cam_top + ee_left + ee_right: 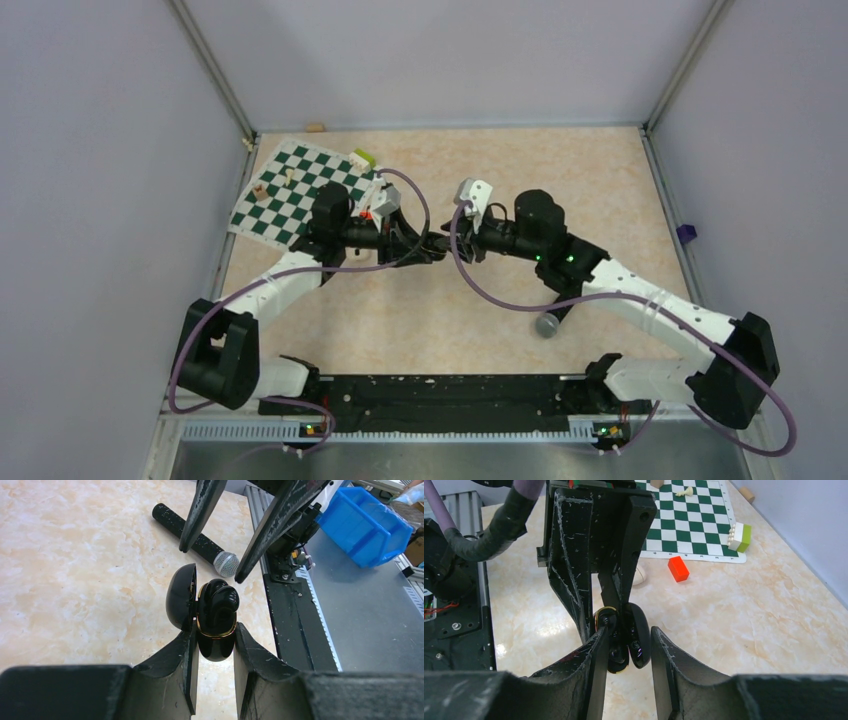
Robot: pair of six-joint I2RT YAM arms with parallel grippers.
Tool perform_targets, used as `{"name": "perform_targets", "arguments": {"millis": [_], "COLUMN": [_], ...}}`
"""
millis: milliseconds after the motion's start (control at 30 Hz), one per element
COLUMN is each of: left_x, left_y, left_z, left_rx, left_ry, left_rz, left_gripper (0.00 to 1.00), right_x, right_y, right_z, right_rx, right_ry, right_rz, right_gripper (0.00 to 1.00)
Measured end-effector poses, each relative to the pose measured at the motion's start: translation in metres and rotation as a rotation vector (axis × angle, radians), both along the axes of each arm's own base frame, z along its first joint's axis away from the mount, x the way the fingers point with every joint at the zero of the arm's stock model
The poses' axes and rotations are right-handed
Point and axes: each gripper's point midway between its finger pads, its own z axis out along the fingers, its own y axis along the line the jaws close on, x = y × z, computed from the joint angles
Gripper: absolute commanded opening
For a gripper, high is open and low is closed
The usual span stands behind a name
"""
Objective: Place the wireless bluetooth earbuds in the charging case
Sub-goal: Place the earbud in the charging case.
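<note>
My left gripper [215, 630] is shut on the charging case [216, 647], a glossy black pill with a gold rim, and holds it above the table. The lid [180, 597] stands open to the left. A glossy black earbud [220, 597] sits in the case's mouth. In the right wrist view, my right gripper [629, 630] is open and straddles the case [616, 657] and lid [640, 640], with a small gap at the lid side. From the left wrist view its fingers [200, 515] spread apart just beyond the case. Both grippers meet at mid-table [447, 248].
A black microphone [195, 532] with a grey head lies on the table to the right of the case, near the right arm [552, 318]. A chessboard mat [694, 520], an orange-red block [678, 569], a cream round object [640, 575] and a white-green block [740, 536] lie far left. A blue bin [365, 522] sits off the table.
</note>
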Motion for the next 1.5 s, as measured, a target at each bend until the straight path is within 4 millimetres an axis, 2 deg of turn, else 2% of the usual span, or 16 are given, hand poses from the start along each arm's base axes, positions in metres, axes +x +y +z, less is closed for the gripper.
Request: {"name": "perform_targets", "arguments": {"millis": [233,500,633,933,1200,1333,1500], "left_x": [-0.004,-0.008,-0.009,-0.014,-0.015,-0.016,-0.017], "left_y": [-0.001,-0.002,-0.002,-0.003,-0.003,-0.002,-0.002], "left_z": [0.001,0.001,0.000,-0.004,-0.004,-0.004,0.000], "left_rx": [-0.004,-0.006,-0.004,0.010,0.011,0.014,0.017], "left_ry": [0.002,0.003,0.006,0.010,0.003,0.000,-0.015], "left_rz": [-0.021,-0.039,-0.043,-0.064,-0.071,-0.075,-0.091], "left_gripper": [0.00,0.00,0.00,0.00,0.00,0.00,0.00], "right_x": [-0.003,-0.014,-0.009,0.005,0.015,0.018,0.023], "right_y": [-0.001,0.003,0.002,0.002,-0.003,-0.006,-0.018], "right_z": [0.004,0.005,0.004,-0.007,-0.009,-0.007,0.008], "right_rx": [0.017,0.024,0.019,-0.015,-0.041,-0.045,-0.018], "right_ry": [0.009,0.015,0.006,0.004,-0.037,-0.050,-0.076], "right_rz": [0.026,0.094,0.067,-0.008,-0.057,-0.071,-0.106], "right_gripper": [0.37,0.51,0.56,0.58,0.59,0.61,0.66]}}
